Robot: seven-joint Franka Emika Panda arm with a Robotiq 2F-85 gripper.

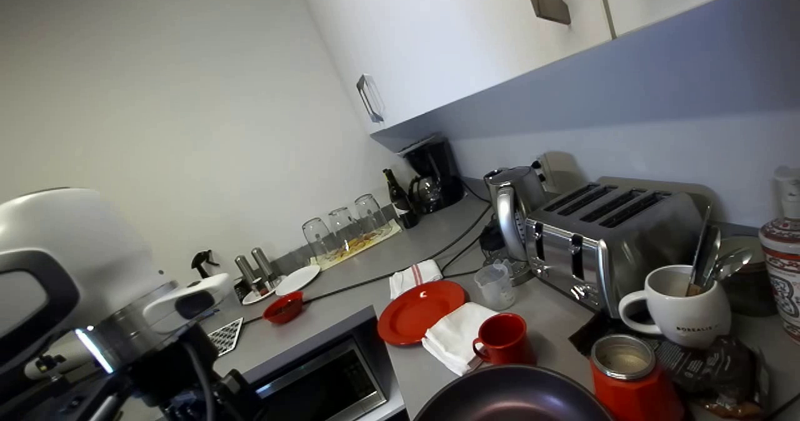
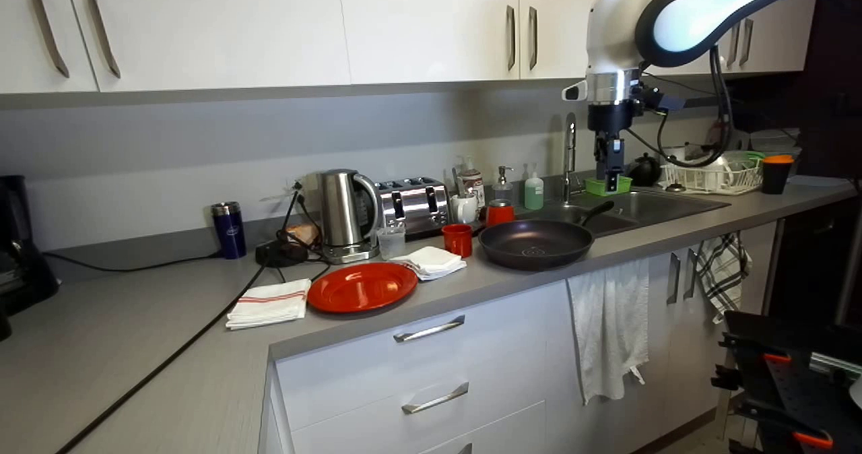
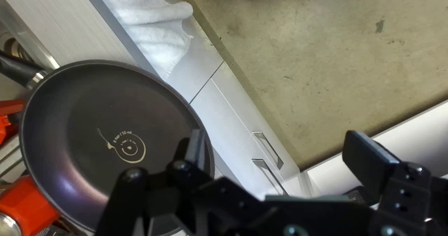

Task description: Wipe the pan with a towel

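The pan (image 2: 535, 242), large, round and black, rests on the counter in front of the sink, its handle pointing toward the tap. In the wrist view the pan (image 3: 101, 124) fills the left side, a pale printed mark on its bare base. A folded white towel (image 2: 432, 261) lies between the red plate and red cup; an exterior view also shows this towel (image 1: 461, 335) close to the pan. High above the counter hangs my gripper (image 2: 611, 179), touching nothing. Seen from the wrist, the gripper (image 3: 281, 153) is open with nothing between its fingers; one finger overlaps the pan's rim in the picture.
A red plate (image 2: 363, 287), a striped cloth (image 2: 269, 303) and a red cup (image 2: 457, 240) stand along the counter left of the pan. Behind are a kettle (image 2: 342, 215) and toaster (image 2: 412, 205). Another white cloth (image 2: 609, 326) hangs over the cabinet front below the counter edge.
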